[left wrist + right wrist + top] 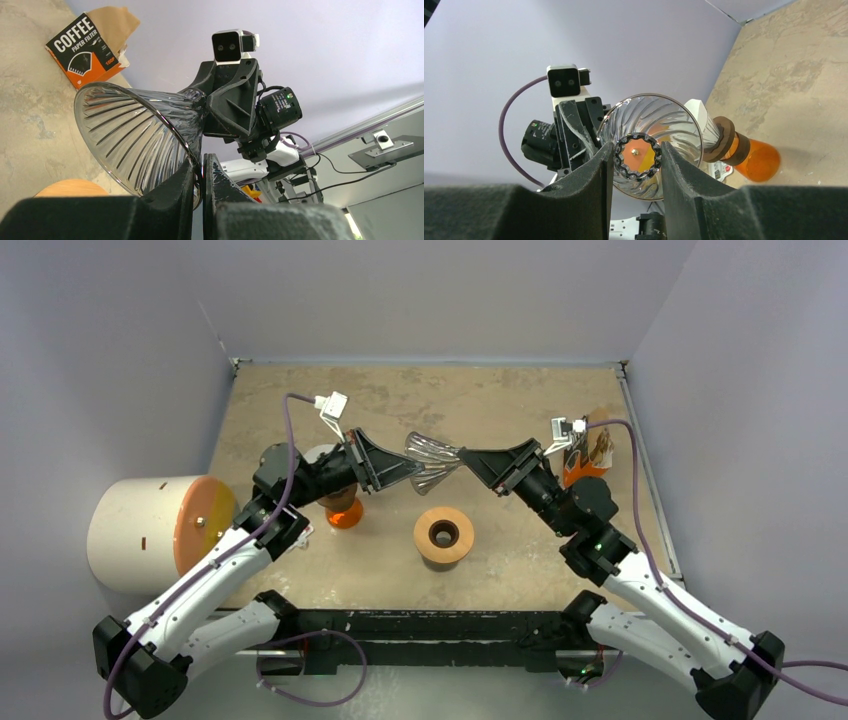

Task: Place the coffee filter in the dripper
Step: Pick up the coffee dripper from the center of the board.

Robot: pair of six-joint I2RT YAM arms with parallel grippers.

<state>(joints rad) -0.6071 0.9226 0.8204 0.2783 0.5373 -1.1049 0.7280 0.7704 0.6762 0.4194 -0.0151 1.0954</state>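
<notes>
The dripper (432, 458), a clear ribbed glass cone, is held on its side in the air between both grippers. My left gripper (412, 475) is shut on its wide rim (135, 130), one finger inside the cone and one outside. My right gripper (468, 458) is shut on its narrow end (639, 157). The dripper's wooden ring collar (443, 535) lies apart on the table below. A tan coffee filter (117, 25) sticks out of the black-and-orange packet (82, 50) at the right edge (590, 452).
An orange glass vessel (343, 510) with a dark collar stands under the left wrist and also shows in the right wrist view (756, 160). A large white cylinder with an orange face (150, 530) lies off the table's left side. Walls enclose the table.
</notes>
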